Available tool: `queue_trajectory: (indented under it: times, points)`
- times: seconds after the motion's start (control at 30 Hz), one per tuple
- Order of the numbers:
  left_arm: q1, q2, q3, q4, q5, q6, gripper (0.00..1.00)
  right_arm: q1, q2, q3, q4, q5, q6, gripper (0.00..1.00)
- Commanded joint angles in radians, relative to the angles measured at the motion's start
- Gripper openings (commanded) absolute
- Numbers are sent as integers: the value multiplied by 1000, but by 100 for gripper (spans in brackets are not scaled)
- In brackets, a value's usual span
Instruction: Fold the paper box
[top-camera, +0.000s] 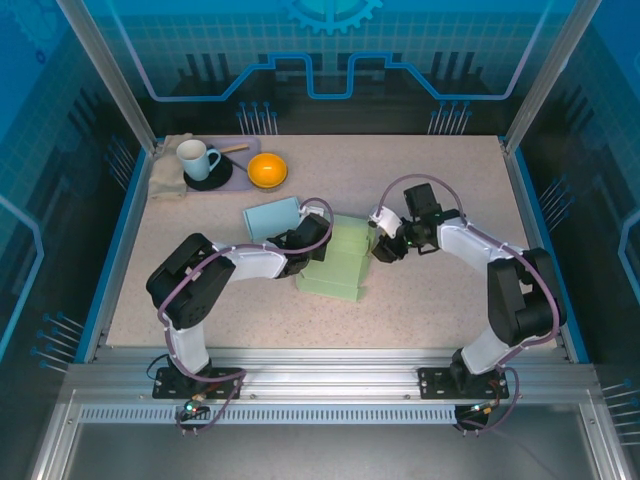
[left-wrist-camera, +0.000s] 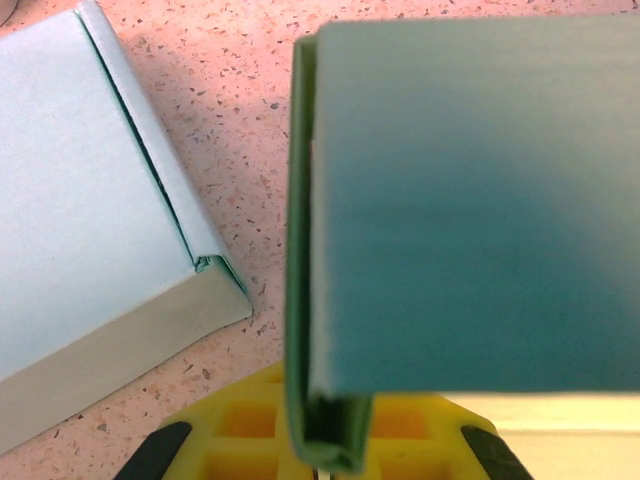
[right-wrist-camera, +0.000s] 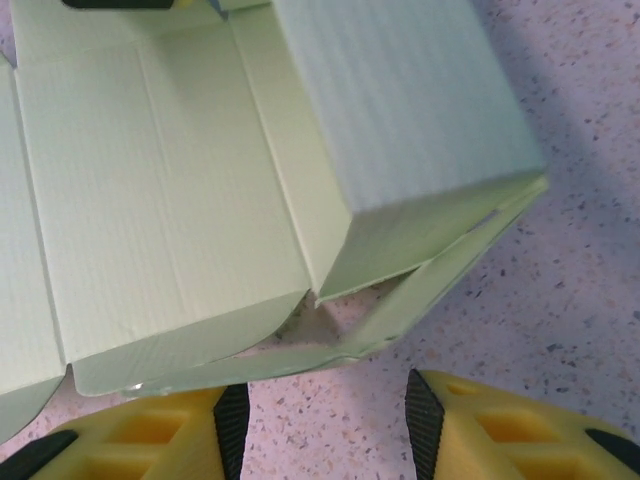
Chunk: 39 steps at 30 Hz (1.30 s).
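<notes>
Top external puts the paper box (top-camera: 335, 265) in the middle of the counter (top-camera: 430, 310), with my two arms reaching in from either side. The left claw (top-camera: 300, 240) is at the box's left edge and the right claw (top-camera: 385, 248) at its far right corner. A pale blue box (top-camera: 270, 217), already closed, lies just beyond the left claw. The mug (top-camera: 196, 157) and the orange bowl (top-camera: 267, 170) sit close together at the far left.

On the left wrist camera a raised green wall (left-wrist-camera: 470, 200) stands up in front of the lens, and its doubled edge runs down between the fingers. The fingers are nearly shut and press the card, so I read that claw as pinching the wall.

The right wrist camera shows its claw (right-wrist-camera: 325, 430) spread open, with bare counter between the pads and nothing held. Just ahead of it one side panel (right-wrist-camera: 400, 110) is folded up and over, with a slotted flap beneath it lifting off the counter, while the broad creased panels (right-wrist-camera: 150, 200) to the left lie flat.

My judgement is that the fold is partway (perhaps under half). A wall or two is raised, but the remaining sides must come up, the flaps need tucking, and nothing looks locked yet.
</notes>
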Motion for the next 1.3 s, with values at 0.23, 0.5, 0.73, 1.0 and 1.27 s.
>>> queue_trajectory:
  times: [0.23, 0.5, 0.73, 1.0, 1.27]
  points:
    - [-8, 26, -21, -136, 106, 20, 0, -30, 14, -5, -35, -92, -57, 50]
    - [-8, 28, -17, -136, 106, 29, 0, -66, 46, 74, -6, -12, 11, 36]
    - [-9, 34, -14, -138, 106, 22, 0, -68, 64, 119, 18, -13, 160, 34]
    - [-8, 36, -6, -157, 90, 36, 0, -84, -19, 143, -163, -147, -84, 47]
    - [-8, 36, 2, -154, 87, 42, 0, -166, -50, 165, -239, -37, -334, 52]
